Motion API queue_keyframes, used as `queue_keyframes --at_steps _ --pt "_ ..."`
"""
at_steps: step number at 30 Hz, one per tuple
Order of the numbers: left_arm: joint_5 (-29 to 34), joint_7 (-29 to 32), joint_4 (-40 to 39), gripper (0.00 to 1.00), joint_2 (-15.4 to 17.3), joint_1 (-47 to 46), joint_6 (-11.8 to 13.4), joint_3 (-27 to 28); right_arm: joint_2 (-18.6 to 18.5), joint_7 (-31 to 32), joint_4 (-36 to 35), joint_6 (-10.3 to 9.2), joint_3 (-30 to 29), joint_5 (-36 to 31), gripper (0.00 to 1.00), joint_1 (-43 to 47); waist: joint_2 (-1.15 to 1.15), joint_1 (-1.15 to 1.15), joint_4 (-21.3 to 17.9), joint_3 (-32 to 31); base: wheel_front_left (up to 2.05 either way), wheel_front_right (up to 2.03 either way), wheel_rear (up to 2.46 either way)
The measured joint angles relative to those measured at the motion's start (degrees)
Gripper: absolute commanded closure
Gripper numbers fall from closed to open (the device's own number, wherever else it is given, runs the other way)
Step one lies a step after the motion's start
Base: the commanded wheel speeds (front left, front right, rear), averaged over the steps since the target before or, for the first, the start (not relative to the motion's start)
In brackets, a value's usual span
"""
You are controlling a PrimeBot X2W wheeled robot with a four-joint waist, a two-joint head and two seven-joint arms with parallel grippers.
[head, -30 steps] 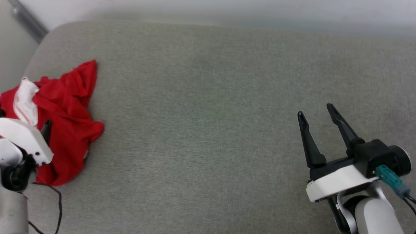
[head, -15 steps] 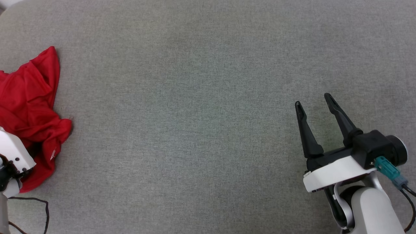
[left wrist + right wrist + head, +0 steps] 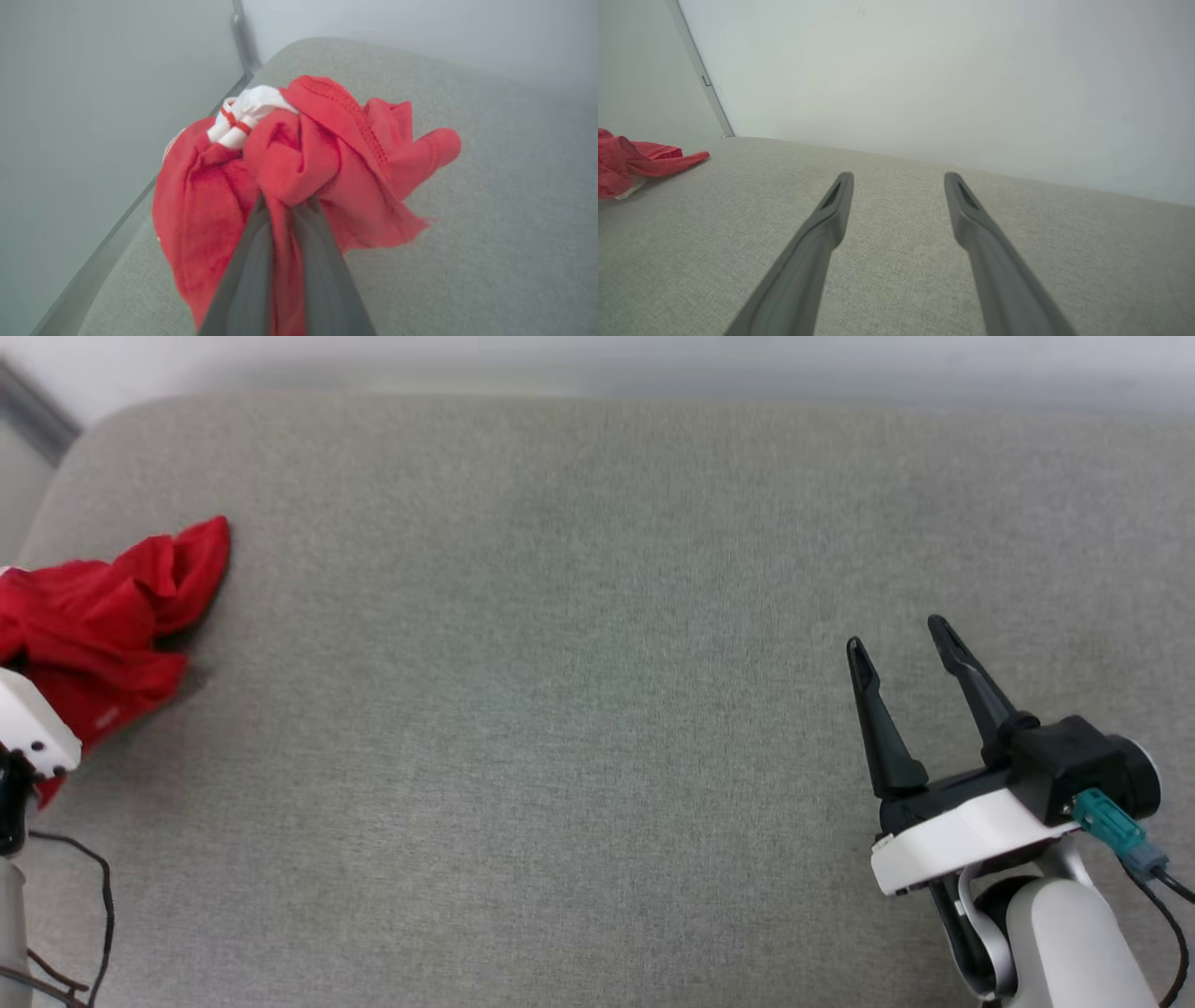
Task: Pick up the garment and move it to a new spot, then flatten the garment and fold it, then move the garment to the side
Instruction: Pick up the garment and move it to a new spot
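The garment [image 3: 103,625], a crumpled bright red shirt, lies bunched at the far left of the grey cushioned surface [image 3: 560,663]. In the left wrist view the garment [image 3: 299,158] shows a white sleeve with red stripes at its top, and my left gripper [image 3: 286,205] is shut on a fold of its red cloth. The white housing of my left wrist [image 3: 33,728] sits at the left edge of the head view, over the garment's near part. My right gripper [image 3: 901,639] stands open at the lower right, nothing between its fingers. From the right wrist view the garment [image 3: 640,163] lies far to the left.
A pale wall [image 3: 924,74] runs along the far edge of the surface, with a metal corner strip [image 3: 703,79] at the left. A black cable [image 3: 93,915] hangs by my left arm. The surface's rounded corner is just beyond the garment.
My left gripper has closed on the garment, which is now more bunched and drawn up. The head camera has shifted between frames. The right gripper stays open in place.
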Motion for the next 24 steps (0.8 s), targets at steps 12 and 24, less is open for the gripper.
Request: queue_keyframes --at_steps 12,24 --pt "4.1 -16.9 -11.7 1.00 -2.7 -0.3 1.7 -3.3 0.0 -0.4 0.9 0.00 -1.2 1.9 0.00 4.0 0.00 0.00 -1.1 -10.3 0.00 0.00 0.00" --pt "4.1 -15.9 -34.1 1.00 -15.1 9.4 2.1 -12.5 0.0 2.1 -3.3 0.00 -2.5 2.4 0.00 8.5 0.00 -0.01 -8.1 -14.4 0.00 0.00 0.00"
